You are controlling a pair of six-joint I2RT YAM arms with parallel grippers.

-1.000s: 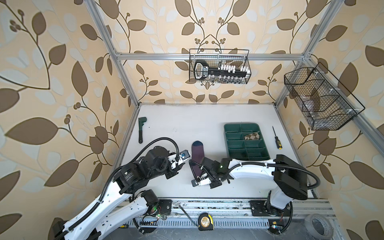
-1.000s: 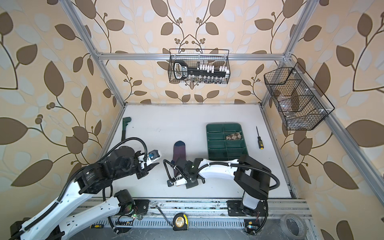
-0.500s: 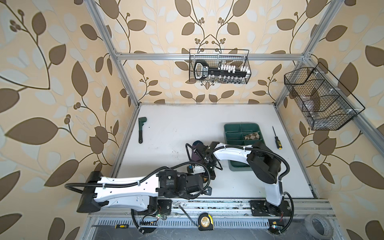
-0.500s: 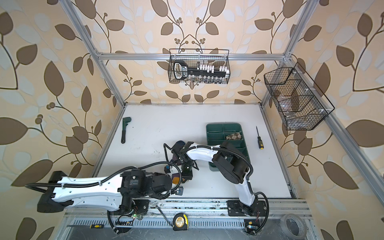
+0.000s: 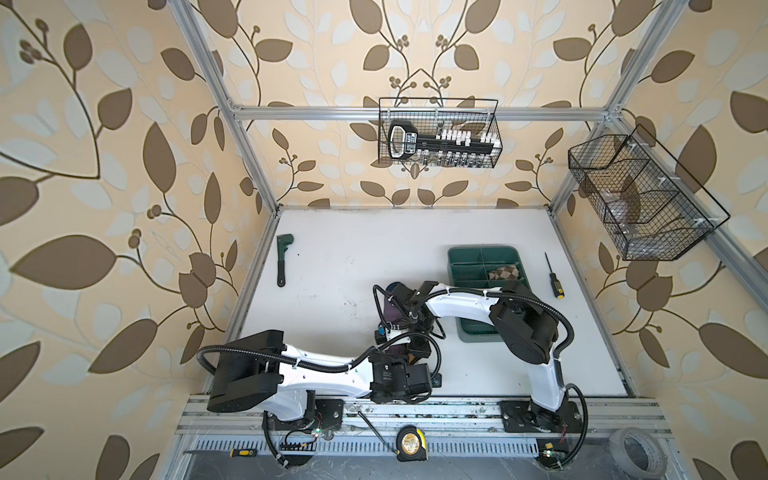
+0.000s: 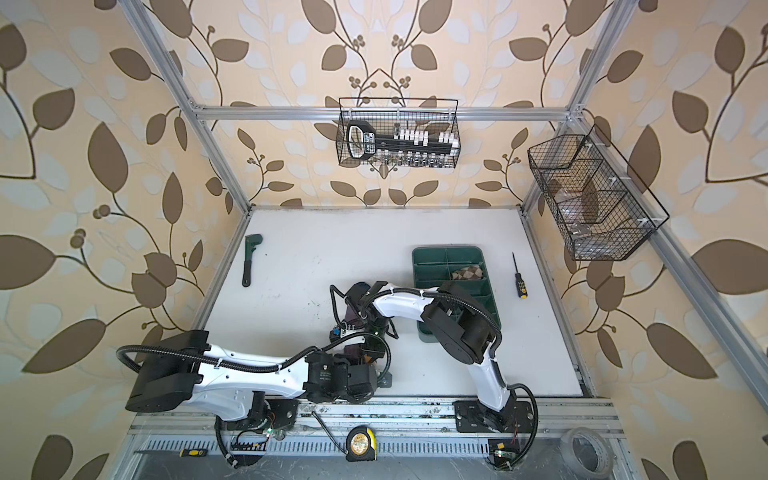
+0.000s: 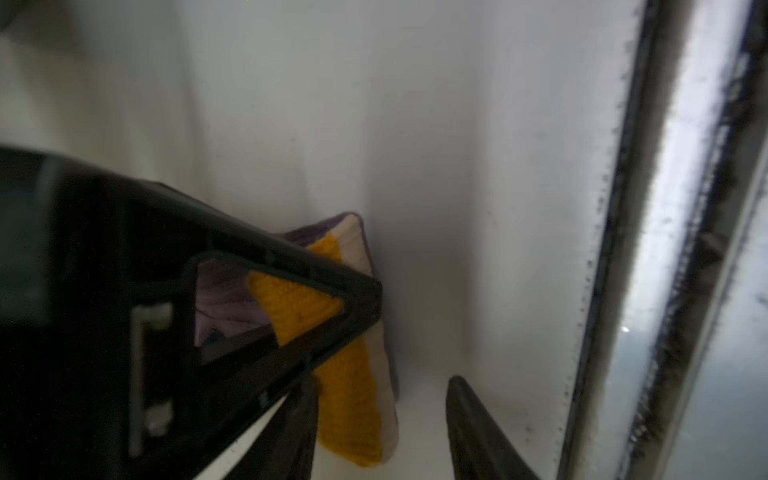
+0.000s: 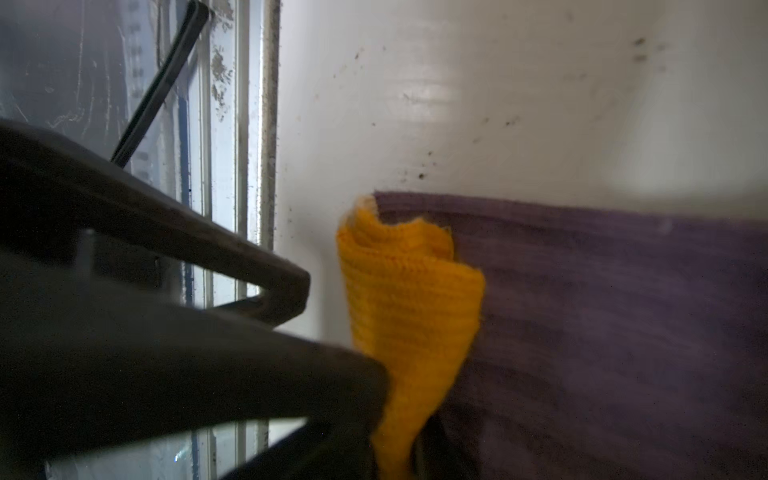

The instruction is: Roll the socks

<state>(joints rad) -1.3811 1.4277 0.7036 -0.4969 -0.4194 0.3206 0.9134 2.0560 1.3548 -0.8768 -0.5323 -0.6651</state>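
Observation:
The purple sock lies lengthwise on the white table, navy toe at the far end, and both wrists cover most of it in both top views. Its mustard-yellow cuff is folded over at the near end. My right gripper is shut on that cuff. My left gripper is open at the same end, one finger beside the cuff and the other finger well apart from it. The argyle sock sits rolled in a compartment of the green tray.
The green tray stands right of the sock, partly under my right arm. A pipe wrench lies at the left, a screwdriver at the right. The front rail runs close to the cuff. Wire baskets hang on the walls.
My left arm has swung in from the left to the sock's near end and its jaws have widened. My right arm has folded back, its wrist now over the sock.

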